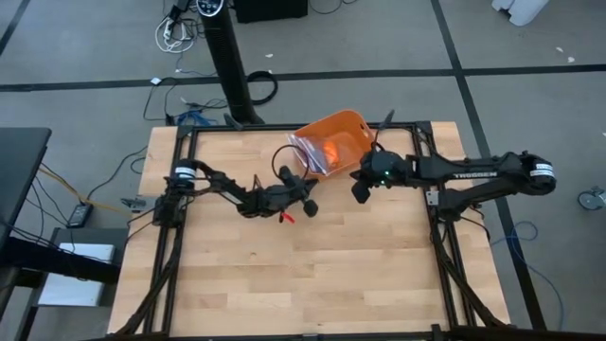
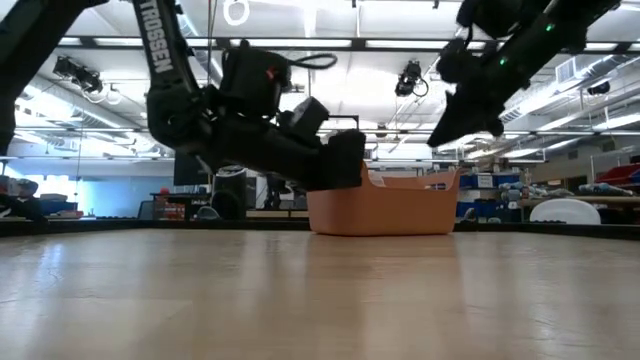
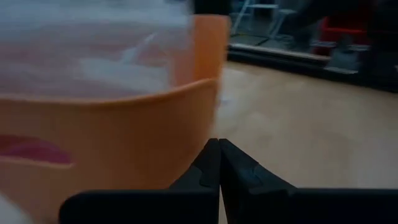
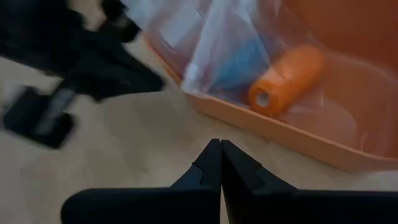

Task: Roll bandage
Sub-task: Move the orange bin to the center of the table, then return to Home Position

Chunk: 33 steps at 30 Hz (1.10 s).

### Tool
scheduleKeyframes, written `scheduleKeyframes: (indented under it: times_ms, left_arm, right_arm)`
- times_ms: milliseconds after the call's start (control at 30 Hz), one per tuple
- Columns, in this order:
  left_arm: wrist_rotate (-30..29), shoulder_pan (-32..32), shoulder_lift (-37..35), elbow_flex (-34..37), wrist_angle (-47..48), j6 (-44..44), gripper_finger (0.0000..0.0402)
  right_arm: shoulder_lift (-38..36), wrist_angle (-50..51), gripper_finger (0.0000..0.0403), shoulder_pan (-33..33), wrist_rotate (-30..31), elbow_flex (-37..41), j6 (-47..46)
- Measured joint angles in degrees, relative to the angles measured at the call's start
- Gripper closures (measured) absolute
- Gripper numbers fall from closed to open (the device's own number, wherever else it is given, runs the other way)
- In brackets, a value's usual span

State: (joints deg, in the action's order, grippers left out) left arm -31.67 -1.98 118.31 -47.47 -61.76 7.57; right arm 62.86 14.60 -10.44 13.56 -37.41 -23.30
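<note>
Overhead view of a wooden surface [image 1: 312, 275] bounded by a dark metal frame, with two dark arms reaching in from the left and right edges of the frame.

One orange plastic bin [image 1: 351, 129] is seen at the upper centre, close to the surface's far edge. One crinkled clear plastic bag [image 1: 317, 152] lies in and partly over the bin's near rim. One bandage [image 4: 287, 78], rolled into a small orange cylinder, is seen through the bag inside the bin in the right wrist view; a bluish patch shows beside it under the plastic.

The left claw [image 1: 305, 194] is placed at centre frame, just below and left of the bin. Its fingers are pressed together with nothing between them, as shown in the left wrist view [image 3: 219, 163], where the bin wall fills the left half. A small red item [image 1: 286, 218], too small to identify, is fixed to this claw.

The right claw [image 1: 361, 189] is placed just right of centre, beside the bin's near right corner and raised above the surface in the low view [image 2: 462, 130]. Its fingers are likewise closed on nothing [image 4: 219, 163].

The lower half of the surface is left open; the two claws are set apart, with a gap between them below the bin.
</note>
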Motion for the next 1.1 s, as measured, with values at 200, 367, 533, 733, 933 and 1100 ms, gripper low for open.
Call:
scheduleKeyframes:
  times_ms: [200, 367, 533, 733, 933, 1100]
  left_arm:
    - [-7.2, -1.2, 0.3, 1.3, 0.9, -0.1, 0.0396]
    - [-6.5, -3.5, 0.2, 2.6, 0.6, 0.4, 0.0396]
    - [-1.3, -7.9, 0.1, 2.7, -1.8, 0.4, 0.0396]
    - [8.6, -12.0, 0.1, 3.0, -2.4, 3.4, 0.0396]
    - [21.6, -10.3, -6.1, 9.4, -4.1, 3.3, 0.0396]
    - [30.1, -7.9, -21.6, 21.0, -4.9, 3.2, 0.0396]
  right_arm:
    - [-4.6, 1.5, 0.0402, 4.5, 3.6, 0.0, -0.1]
    - [-6.9, 1.9, 0.0401, 6.8, 5.1, 0.0, 1.5]
    - [-7.2, 1.1, 0.0402, 8.9, 8.4, 0.0, 5.4]
    - [-7.4, 0.4, 0.0402, 10.5, 9.3, 0.0, 7.7]
    - [-7.6, -6.1, 0.0403, 12.7, 6.9, 1.0, 10.6]
    - [-7.6, -23.5, 0.0403, 15.6, -0.7, 7.5, 20.7]
